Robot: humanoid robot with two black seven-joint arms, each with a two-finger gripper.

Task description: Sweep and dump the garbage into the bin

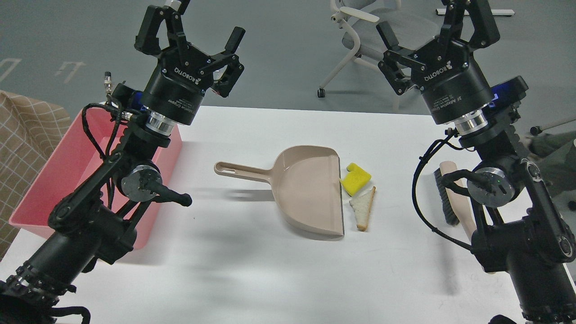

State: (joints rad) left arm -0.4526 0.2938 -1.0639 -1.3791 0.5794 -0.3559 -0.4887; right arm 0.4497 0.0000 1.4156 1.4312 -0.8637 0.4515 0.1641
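— Garbage where?
— On the white table (270, 279): yellow sponge block (356, 178) and bread slice (363, 208), both just beside the beige dustpan (306, 193) mouth.
— Bin?
— Pink, at the table's left edge (42, 180), behind the left arm.
— Fingers?
— Spread on left gripper (193, 31) and right gripper (434, 27), both raised, holding nothing.
— Brush (450, 198)?
— Lying behind the right arm.

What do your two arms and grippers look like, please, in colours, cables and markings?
Both arms are black with silver joint rings and loose black cables. The left gripper and right gripper are black two-finger units with white ROBOTIQ lettering on round bodies.
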